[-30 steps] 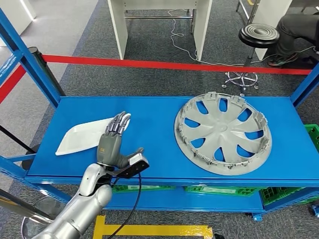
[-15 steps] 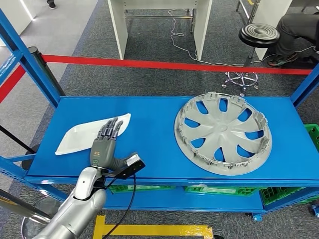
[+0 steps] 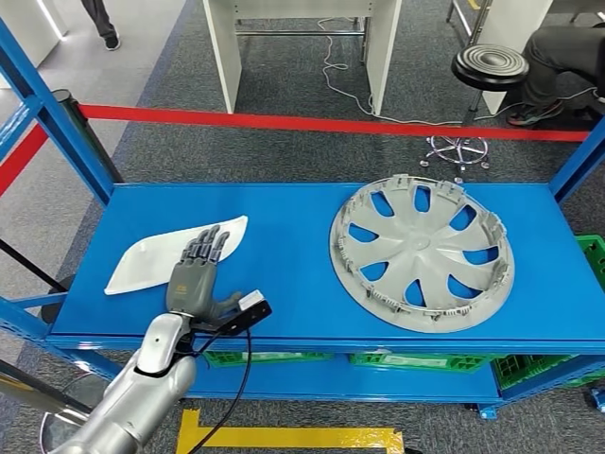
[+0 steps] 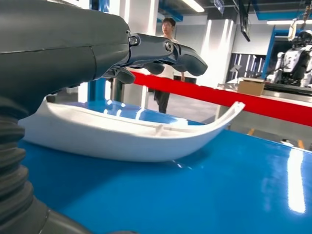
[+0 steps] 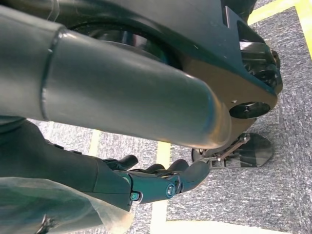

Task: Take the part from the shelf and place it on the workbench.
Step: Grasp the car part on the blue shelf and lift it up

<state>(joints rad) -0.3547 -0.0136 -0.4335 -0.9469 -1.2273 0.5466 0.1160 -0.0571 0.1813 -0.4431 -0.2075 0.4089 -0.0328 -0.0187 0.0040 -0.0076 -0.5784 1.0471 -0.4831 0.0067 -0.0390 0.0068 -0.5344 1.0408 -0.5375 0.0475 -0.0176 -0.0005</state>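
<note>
Reach step: left hand (image 3: 194, 281) hovering flat over white part (image 3: 153, 255) lying at the shelf's (image 3: 300, 255) left end, fingers (image 4: 165, 48) spread, gripping nothing. Right hand (image 5: 154, 183) hanging loose, holding nothing. Next move, likely: lowering and curling fingers around the part's edge.

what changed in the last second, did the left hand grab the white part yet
Not yet. The left hand has moved left and drawn back toward the shelf's front edge, so its fingers now reach out above the white part with nothing gripped. The white part, the hubcap and the blue shelf stayed where they were.
</note>
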